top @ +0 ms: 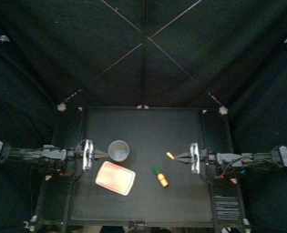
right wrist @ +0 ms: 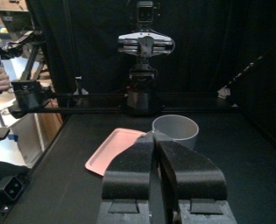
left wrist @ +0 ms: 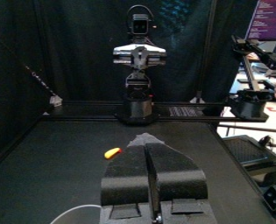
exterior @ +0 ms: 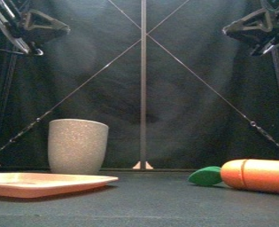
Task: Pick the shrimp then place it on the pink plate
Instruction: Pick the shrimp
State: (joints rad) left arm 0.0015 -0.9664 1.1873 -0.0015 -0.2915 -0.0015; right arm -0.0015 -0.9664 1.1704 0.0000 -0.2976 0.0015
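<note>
Left gripper (top: 85, 155) and right gripper (top: 194, 157) hang at opposite table sides — both closed, empty.
The small orange shrimp (top: 170, 156) lies near the right gripper, apart from the pink plate (top: 115, 177); probably light, stiff, slick — pinch its middle.

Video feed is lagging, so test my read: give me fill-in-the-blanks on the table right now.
The shrimp lies on the ___, not the pink tray.
The grey cup stands ___.
The left gripper and right gripper both have jaws ___.
Missing: table; upright; shut.
</note>
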